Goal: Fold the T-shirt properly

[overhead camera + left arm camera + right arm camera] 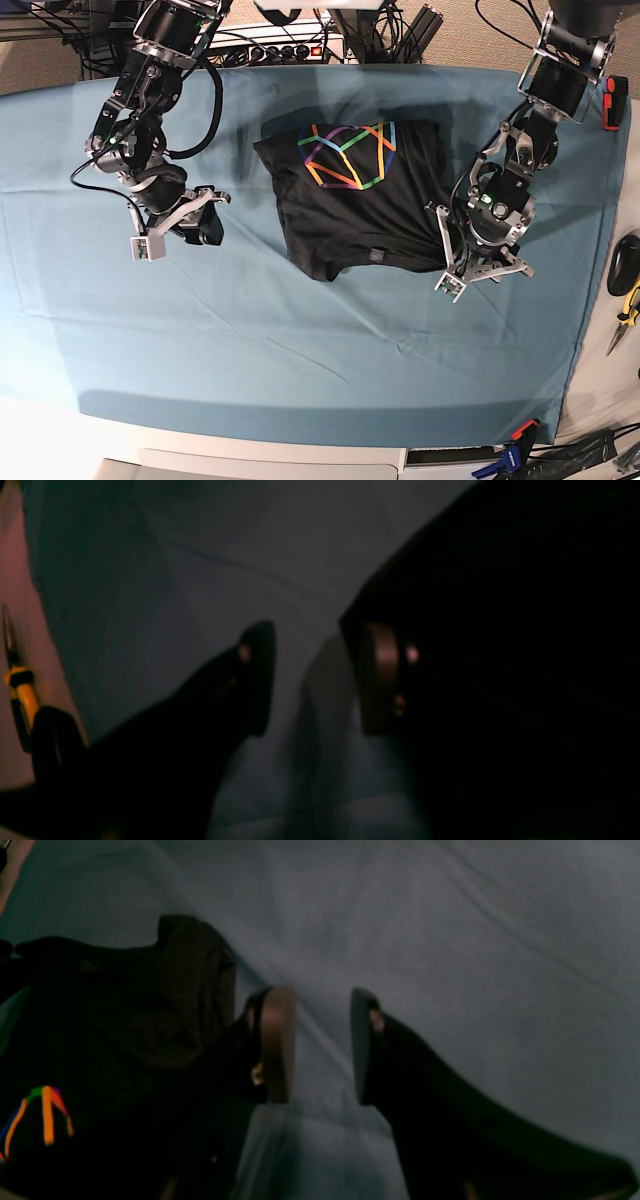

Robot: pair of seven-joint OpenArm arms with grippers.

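We are looking at the T-shirt (355,205) lying in the middle of the tabletop (300,350), partly folded into a rough block with its rainbow line graphic facing up toward the far edge. Its near edge is running unevenly, with a small tag-like patch showing close to that hem. It is resting on the teal cloth (250,330) that is covering most of the surface.

The left hand (478,262) is sitting just beside the shirt's near right corner in the base view. In the left wrist view its fingers (380,675) are standing apart with bare cloth showing between them, and the dark fabric is lying against the outer side of one finger; the hand is gripping nothing.

The right hand (200,225) is hovering well apart from the shirt, over bare cloth on the other side. In its wrist view the fingers (277,1040) are likewise parted with only cloth between them, holding nothing, and the shirt with a bit of the graphic is lying off to one side.

Pliers with yellow handles (626,310) are lying off the cloth at the tabletop's edge.
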